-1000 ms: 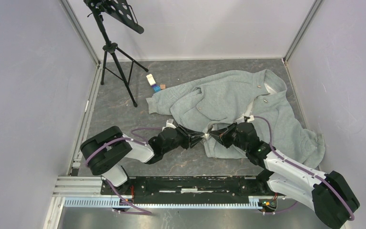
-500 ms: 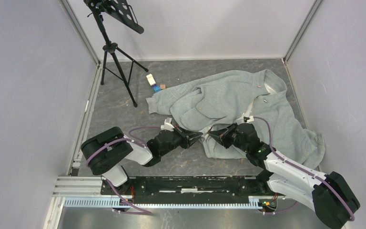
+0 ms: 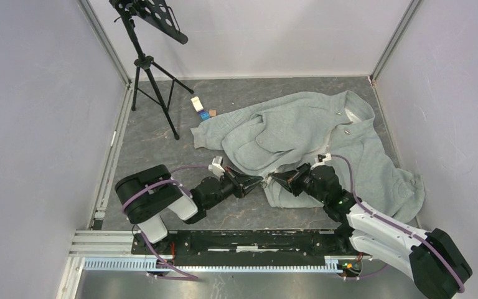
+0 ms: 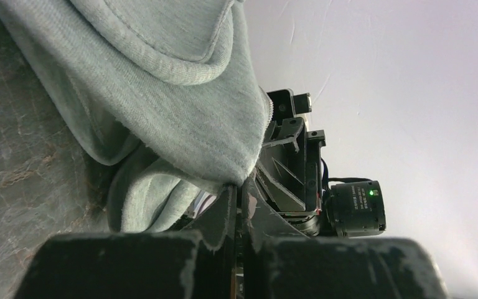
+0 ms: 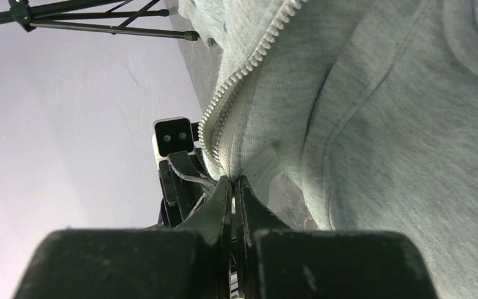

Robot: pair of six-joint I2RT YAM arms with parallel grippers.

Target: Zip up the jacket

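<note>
The light grey-green fleece jacket [image 3: 323, 134] lies spread and rumpled on the dark table, collar toward the back right. Its near hem corners are bunched between the two grippers, which meet tip to tip. My left gripper [image 3: 261, 182] is shut on a fold of the jacket's [image 4: 180, 93] hem, pinched at the tips [image 4: 239, 187]. My right gripper [image 3: 272, 178] is shut on the jacket's [image 5: 379, 124] front edge, at the lower end of the pale zipper teeth [image 5: 236, 81], which run up and away from its jaws [image 5: 231, 180]. The zipper slider is hidden.
A black music stand on a tripod [image 3: 152, 68] stands at the back left. A small white box [image 3: 197, 103] and a blue item [image 3: 205, 115] lie near the jacket's left sleeve. Grey walls close in the table on three sides; the arms' rail [image 3: 243, 240] runs along the near edge.
My left gripper has closed on the jacket's hem. Both arms have drawn slightly toward the near edge, and the left arm's base link has swung right.
</note>
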